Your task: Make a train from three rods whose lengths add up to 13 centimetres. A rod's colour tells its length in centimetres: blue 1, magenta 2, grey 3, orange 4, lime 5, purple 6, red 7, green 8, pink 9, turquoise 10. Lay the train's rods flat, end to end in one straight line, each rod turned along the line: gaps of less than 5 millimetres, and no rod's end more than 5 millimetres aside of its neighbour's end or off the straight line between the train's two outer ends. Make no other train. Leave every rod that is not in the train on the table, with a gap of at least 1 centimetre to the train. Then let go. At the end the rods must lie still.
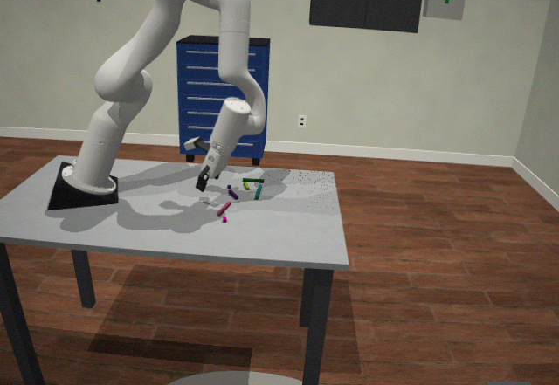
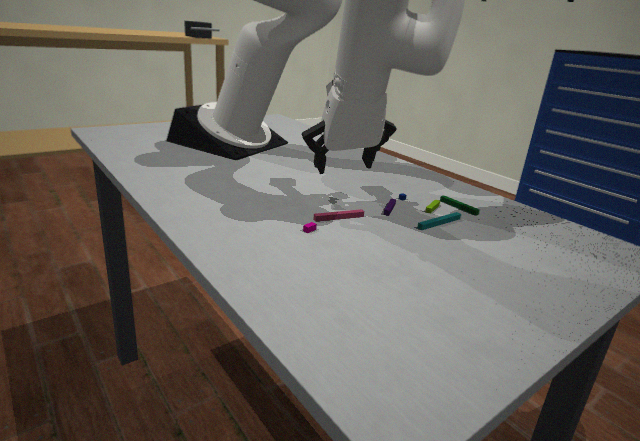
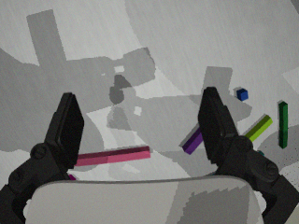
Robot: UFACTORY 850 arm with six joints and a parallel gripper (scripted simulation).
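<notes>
My gripper (image 2: 344, 166) (image 3: 139, 105) is open and empty, tilted above the table, on the robot's side of the rods. A pink rod (image 1: 224, 208) (image 2: 339, 215) (image 3: 112, 156) lies flat. A magenta rod (image 1: 224, 219) (image 2: 309, 227) lies near its end and is mostly hidden in the wrist view. A purple rod (image 1: 232, 194) (image 2: 389, 206) (image 3: 189, 146) is partly behind a finger in the wrist view. A blue rod (image 1: 229, 186) (image 2: 402, 196) (image 3: 242, 94), a lime rod (image 1: 245, 186) (image 2: 433, 206) (image 3: 260, 128), a green rod (image 1: 253, 180) (image 2: 459, 205) (image 3: 283, 125) and a turquoise rod (image 1: 258, 191) (image 2: 438, 220) lie apart.
The rods lie on the grey table (image 1: 279, 241) (image 2: 330, 322). The robot's base (image 1: 83, 198) (image 2: 222, 147) stands at the table's far end from them. A blue drawer cabinet (image 1: 203, 96) (image 2: 584, 136) stands on the floor behind the table.
</notes>
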